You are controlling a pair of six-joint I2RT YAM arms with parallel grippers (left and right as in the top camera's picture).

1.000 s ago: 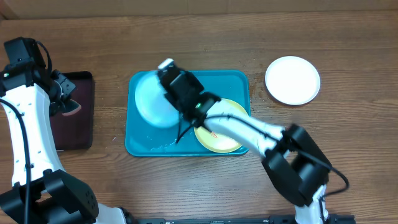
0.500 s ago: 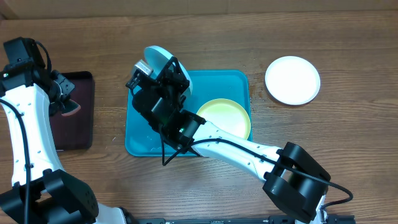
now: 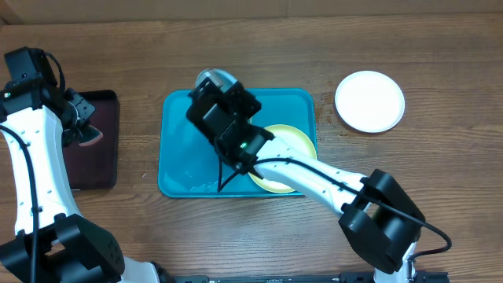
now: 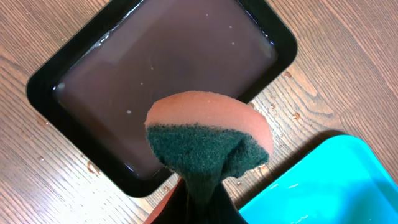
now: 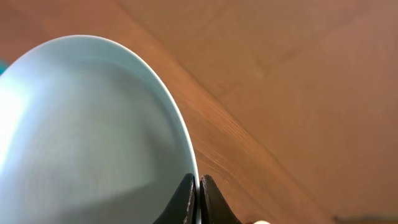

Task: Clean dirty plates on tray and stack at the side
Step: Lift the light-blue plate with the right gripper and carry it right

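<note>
pale blue plate (image 5: 93, 137): raised, tilted | yellow-green plate (image 3: 297, 143): flat in turquoise tray (image 3: 179, 149) | white plate (image 3: 369, 101): beside tray

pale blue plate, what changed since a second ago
The right gripper, shut on its rim, lifted the pale blue round plastic plate off the turquoise plastic tray and tipped it on edge. The yellow-green plate, white plate and left gripper stayed put.

The right arm (image 3: 314, 169) slants across the tray (image 3: 177, 157), partly covering the yellow-green plate (image 3: 302, 141); the tray's lower-left corner lies bare. Open table (image 3: 141, 47) separates it from the white plate (image 3: 369, 101) and dark tray (image 3: 100, 161).
</note>
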